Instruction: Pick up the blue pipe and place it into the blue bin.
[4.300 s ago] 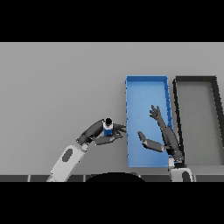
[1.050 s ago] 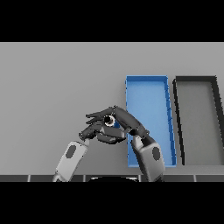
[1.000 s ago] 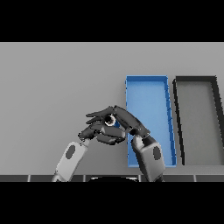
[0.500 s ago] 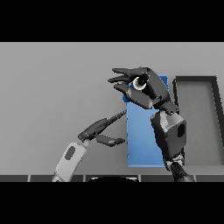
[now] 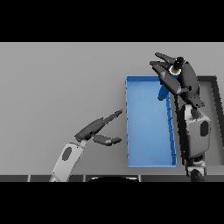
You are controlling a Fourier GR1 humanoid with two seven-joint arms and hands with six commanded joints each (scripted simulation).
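The right hand (image 5: 177,76) is hanging raised over the far right corner of the shallow rectangular blue bin (image 5: 131,127), fingers curled round the short blue pipe (image 5: 163,91), which is showing its pale end between the fingers and its blue body below them. The left hand (image 5: 97,131) is hovering over the plain grey table (image 5: 57,87) just left of the bin, fingers straight and spread, holding nothing. A dark grey rectangular bin (image 5: 213,83) is sitting beside the blue one, partly hidden by the right arm.

blue pipe (image 5: 163,92) now up at 1 o'clock over blue bin (image 5: 131,131) | gripped in right hand (image 5: 177,74) | left hand (image 5: 98,131) let go, fingers straight
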